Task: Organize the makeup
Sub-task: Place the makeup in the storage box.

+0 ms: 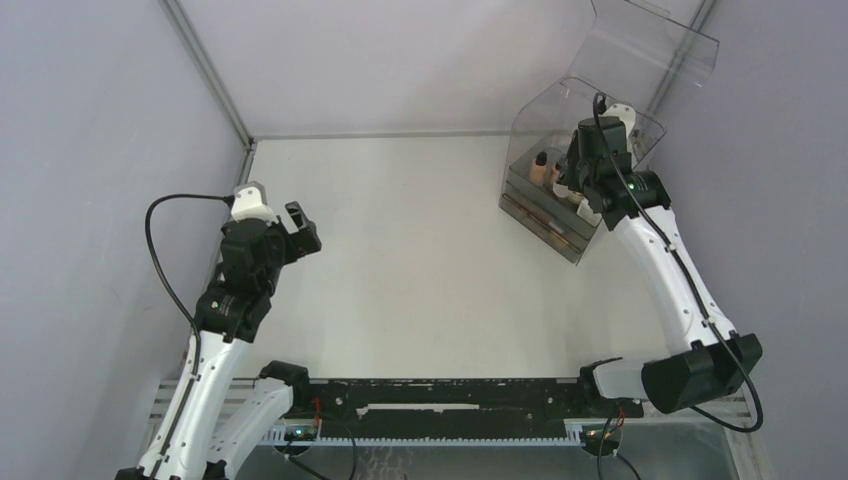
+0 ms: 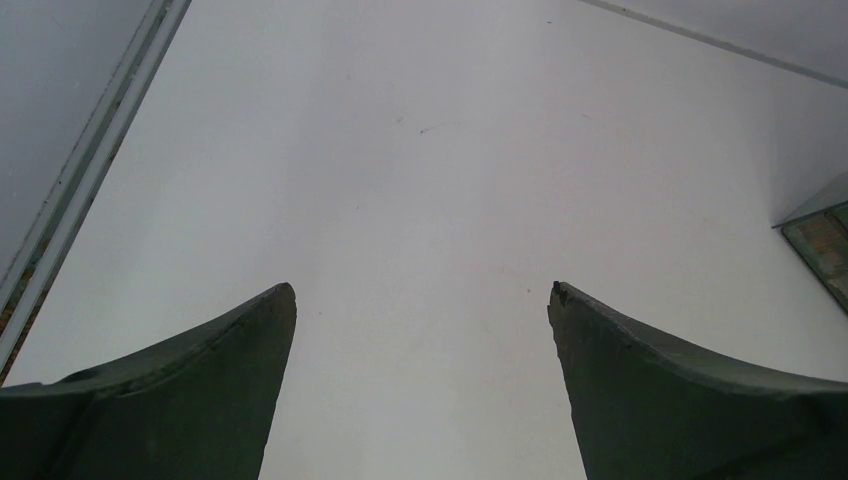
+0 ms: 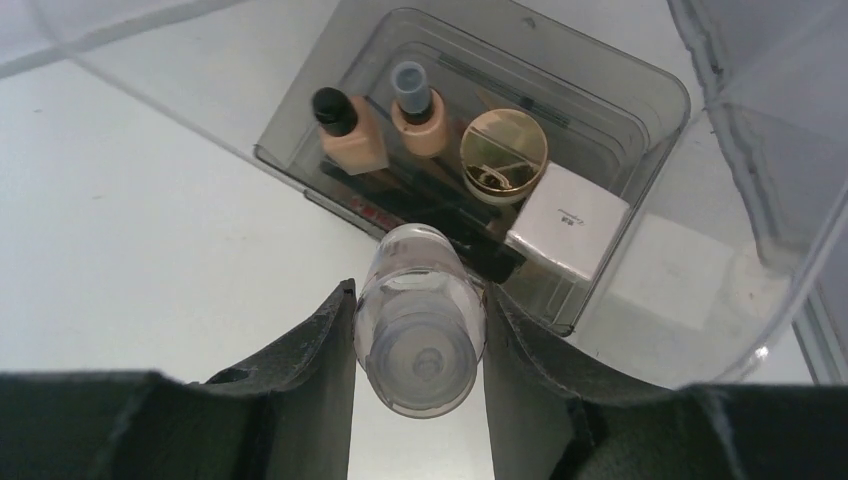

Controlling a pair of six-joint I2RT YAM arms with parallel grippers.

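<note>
My right gripper is shut on a clear-capped bottle, held above the near edge of the clear organizer's top tray. In that tray stand a tan bottle with a black cap, a tan bottle with a grey cap, a round gold compact and a white box. In the top view the right gripper hovers over the organizer. My left gripper is open and empty above bare table; in the top view it is at the left.
The organizer's clear lid stands open at the back right corner. Its drawers face the table's middle. Grey walls close in on the left, back and right. The organizer's corner shows at the left wrist view's right edge.
</note>
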